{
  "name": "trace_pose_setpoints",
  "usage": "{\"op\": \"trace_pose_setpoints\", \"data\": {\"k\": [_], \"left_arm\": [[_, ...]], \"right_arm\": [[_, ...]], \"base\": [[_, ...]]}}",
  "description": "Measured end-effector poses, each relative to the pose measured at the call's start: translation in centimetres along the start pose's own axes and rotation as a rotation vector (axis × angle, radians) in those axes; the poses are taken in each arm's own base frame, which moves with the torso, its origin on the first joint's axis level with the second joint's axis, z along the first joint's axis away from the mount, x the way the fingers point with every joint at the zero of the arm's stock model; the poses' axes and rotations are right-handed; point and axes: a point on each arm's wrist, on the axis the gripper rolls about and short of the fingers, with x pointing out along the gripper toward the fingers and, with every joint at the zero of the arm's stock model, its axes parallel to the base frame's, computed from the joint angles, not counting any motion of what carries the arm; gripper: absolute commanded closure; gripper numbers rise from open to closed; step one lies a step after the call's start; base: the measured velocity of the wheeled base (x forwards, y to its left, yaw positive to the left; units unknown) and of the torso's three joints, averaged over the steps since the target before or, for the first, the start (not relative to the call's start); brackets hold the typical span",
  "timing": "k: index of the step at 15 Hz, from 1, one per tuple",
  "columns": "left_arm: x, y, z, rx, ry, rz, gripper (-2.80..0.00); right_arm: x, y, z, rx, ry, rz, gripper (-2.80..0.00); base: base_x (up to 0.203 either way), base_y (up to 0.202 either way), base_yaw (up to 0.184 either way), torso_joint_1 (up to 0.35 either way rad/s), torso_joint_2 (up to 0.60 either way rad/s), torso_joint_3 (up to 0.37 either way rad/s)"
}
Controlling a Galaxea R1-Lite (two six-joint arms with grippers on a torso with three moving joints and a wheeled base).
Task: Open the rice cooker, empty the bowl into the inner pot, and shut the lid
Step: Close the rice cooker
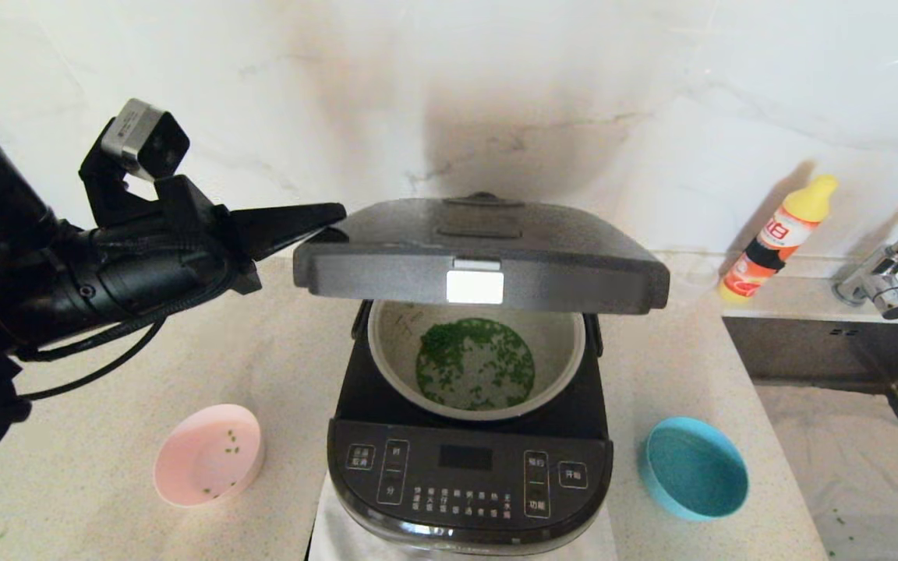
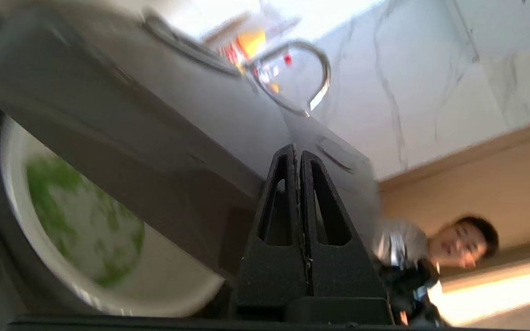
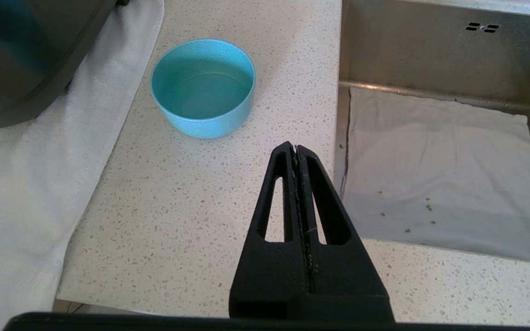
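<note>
Greens are in the inner pot (image 1: 476, 360); my left gripper (image 1: 336, 214), fingers together, pushes the half-lowered lid (image 1: 480, 249); latching remains.
</note>
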Motion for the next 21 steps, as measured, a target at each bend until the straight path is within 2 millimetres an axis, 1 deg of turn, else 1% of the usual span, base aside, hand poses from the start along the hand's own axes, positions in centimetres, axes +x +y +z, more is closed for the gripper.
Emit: {"op": "trace_pose_setpoints", "data": {"k": [4, 6, 9, 13, 17, 21], "left_arm": [[-1.0, -0.5, -2.6, -0.015, 0.047, 0.006, 0.00], [-1.5, -0.4, -4.1, -0.021, 0.077, 0.017, 0.00], [-2.2, -0.1, -6.0, -0.034, 0.110, 0.039, 0.00], [-3.1, 0.0, -7.6, -0.066, 0.133, 0.060, 0.00], [-4.0, 0.6, -9.6, -0.074, 0.172, 0.092, 0.00], [-4.2, 0.9, -10.2, -0.086, 0.183, 0.100, 0.00]], "right_arm": [[0.0, 0.0, 0.0, 0.000, -0.001, 0.000, 0.00], [0.0, 0.0, 0.0, 0.000, 0.000, 0.000, 0.00], [0.0, 0.0, 0.0, 0.000, 0.000, 0.000, 0.00], [0.0, 0.0, 0.0, 0.000, 0.000, 0.000, 0.00], [0.0, 0.0, 0.0, 0.000, 0.000, 0.000, 0.00], [0.0, 0.0, 0.0, 0.000, 0.000, 0.000, 0.00]], "base": [[0.000, 0.000, 0.000, 0.000, 0.00, 0.000], [0.000, 0.000, 0.000, 0.000, 0.00, 0.000], [0.000, 0.000, 0.000, 0.000, 0.00, 0.000], [0.000, 0.000, 0.000, 0.000, 0.00, 0.000], [0.000, 0.000, 0.000, 0.000, 0.00, 0.000], [0.000, 0.000, 0.000, 0.000, 0.00, 0.000]]}}
